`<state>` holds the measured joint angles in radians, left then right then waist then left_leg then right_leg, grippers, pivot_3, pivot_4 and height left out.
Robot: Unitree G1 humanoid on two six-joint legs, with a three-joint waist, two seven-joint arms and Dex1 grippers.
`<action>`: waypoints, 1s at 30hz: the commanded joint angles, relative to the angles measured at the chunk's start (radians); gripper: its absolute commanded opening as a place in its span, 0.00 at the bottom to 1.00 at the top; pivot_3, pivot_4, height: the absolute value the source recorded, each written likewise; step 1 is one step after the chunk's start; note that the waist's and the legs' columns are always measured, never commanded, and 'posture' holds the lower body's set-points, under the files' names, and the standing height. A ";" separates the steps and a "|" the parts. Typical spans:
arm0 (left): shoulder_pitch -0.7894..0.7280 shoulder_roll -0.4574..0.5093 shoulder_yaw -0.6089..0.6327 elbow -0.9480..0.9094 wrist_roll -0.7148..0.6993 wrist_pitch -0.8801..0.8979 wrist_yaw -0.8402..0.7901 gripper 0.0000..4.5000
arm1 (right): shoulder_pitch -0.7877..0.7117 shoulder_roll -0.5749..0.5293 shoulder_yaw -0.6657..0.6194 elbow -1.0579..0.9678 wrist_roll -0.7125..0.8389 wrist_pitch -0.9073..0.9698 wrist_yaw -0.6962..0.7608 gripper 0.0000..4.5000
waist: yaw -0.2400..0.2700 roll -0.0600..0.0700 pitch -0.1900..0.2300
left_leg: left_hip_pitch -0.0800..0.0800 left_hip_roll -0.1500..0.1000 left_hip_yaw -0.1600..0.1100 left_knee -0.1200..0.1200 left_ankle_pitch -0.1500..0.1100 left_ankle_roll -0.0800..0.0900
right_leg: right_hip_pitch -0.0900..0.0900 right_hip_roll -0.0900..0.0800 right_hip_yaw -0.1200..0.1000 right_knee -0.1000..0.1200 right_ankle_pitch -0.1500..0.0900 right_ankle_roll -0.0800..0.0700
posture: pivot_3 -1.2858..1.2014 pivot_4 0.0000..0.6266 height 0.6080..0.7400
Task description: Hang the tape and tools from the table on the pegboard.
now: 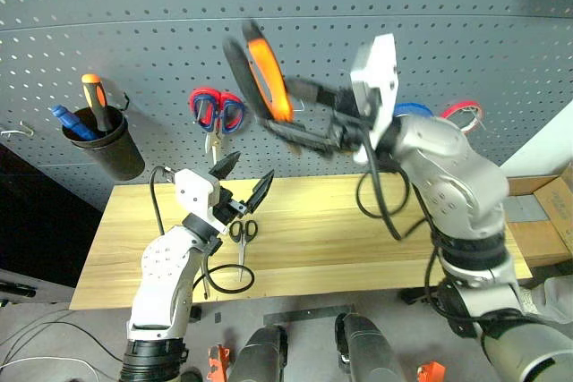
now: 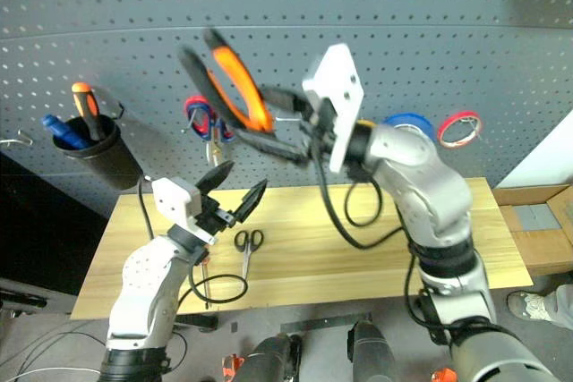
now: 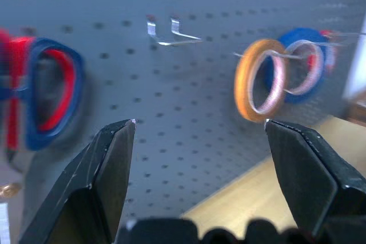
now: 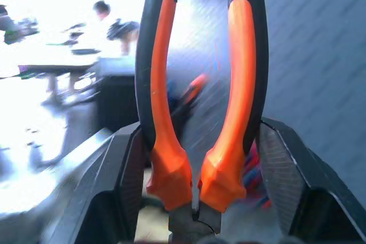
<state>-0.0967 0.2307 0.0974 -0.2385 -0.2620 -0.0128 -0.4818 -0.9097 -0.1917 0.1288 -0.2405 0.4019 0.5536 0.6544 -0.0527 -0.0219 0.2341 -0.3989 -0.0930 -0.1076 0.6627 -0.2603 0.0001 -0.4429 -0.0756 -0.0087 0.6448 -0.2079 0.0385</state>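
A workshop: a grey pegboard (image 1: 134, 6) with hooks carries scissors (image 1: 216, 112), tape rings (image 3: 260, 78) and a cup of screwdrivers (image 1: 103, 136) above a plank worktop (image 1: 340, 221).

Even light; raised pliers (image 1: 269, 78) motion-blurred; window glare.

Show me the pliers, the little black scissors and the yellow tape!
pliers (image 4: 163, 101): right wrist view, orange handle grip.
black scissors (image 1: 243, 231): left eye view, finger loops.
yellow tape (image 3: 247, 81): left wrist view, ring's outer edge.
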 commanded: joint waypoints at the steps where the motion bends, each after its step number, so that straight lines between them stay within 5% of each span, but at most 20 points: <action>1: 0.000 -0.031 0.025 -0.051 0.020 -0.059 0.079 0.86 | -0.064 0.066 0.011 0.115 -0.104 -0.169 -0.093 0.53 | 0.002 0.000 -0.002 | 0.000 0.000 0.000 0.000 0.000 0.000 | 0.000 0.000 0.000 0.000 0.000 0.000 | 0.49 0.24 1.00; 15: 0.038 -0.037 -0.038 -0.091 0.075 -0.048 0.154 0.86 | -0.156 0.206 -0.028 0.674 -0.363 -0.639 -0.423 0.53 | 0.010 -0.002 -0.004 | 0.000 0.000 0.001 0.000 0.001 -0.001 | -0.001 0.003 0.002 0.001 0.001 -0.002 | 0.51 0.26 1.00; 30: 0.049 -0.010 -0.030 -0.107 0.078 -0.038 0.168 0.86 | -0.088 0.258 0.021 0.792 -0.533 -0.802 -0.602 0.53 | 0.013 -0.002 -0.004 | 0.001 0.000 0.002 0.000 0.001 -0.002 | -0.001 0.004 0.003 0.002 0.002 -0.003 | 0.51 0.26 1.00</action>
<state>-0.0508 0.2130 0.0611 -0.2910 -0.1899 -0.0450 -0.3167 -0.9887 0.0595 0.1491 0.5774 -0.1093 -0.2026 0.0872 -0.0401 -0.0238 0.2299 -0.3979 -0.0928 -0.1055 0.6627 -0.2588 -0.0021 -0.4440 -0.0718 -0.0059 0.6471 -0.2057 0.0351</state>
